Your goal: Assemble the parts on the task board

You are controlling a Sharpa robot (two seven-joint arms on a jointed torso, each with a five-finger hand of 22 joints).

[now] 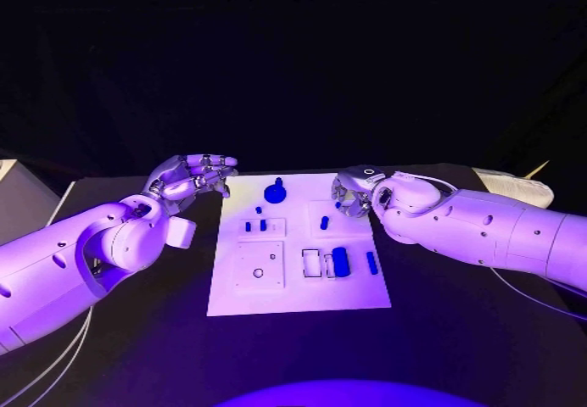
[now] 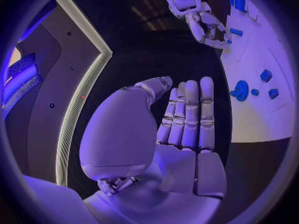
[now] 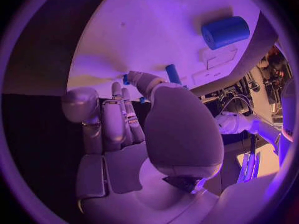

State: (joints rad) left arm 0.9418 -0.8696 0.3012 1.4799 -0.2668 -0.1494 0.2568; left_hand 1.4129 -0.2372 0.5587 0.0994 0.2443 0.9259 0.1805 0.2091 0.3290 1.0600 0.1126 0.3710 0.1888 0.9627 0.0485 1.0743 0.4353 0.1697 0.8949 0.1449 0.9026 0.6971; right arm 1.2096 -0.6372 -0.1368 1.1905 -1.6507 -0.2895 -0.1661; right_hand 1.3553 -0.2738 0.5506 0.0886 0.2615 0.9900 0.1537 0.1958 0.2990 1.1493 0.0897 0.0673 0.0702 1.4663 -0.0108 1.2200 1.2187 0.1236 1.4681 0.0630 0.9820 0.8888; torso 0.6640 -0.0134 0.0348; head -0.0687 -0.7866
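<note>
The white task board lies in the middle of the table. On it are a round blue knob, small blue pegs, another peg and a blue block. My left hand hovers off the board's far left corner, fingers straight and side by side, holding nothing. My right hand hangs over the board's far right corner with fingers curled down. In the right wrist view its thumb tip meets a small blue part beside a blue peg. Whether it grips that part is hidden.
A blue cylinder lies further along the board from my right hand. A white square plate with a ring hole sits on the board's near left. Black table surrounds the board. A pale object lies behind my right arm.
</note>
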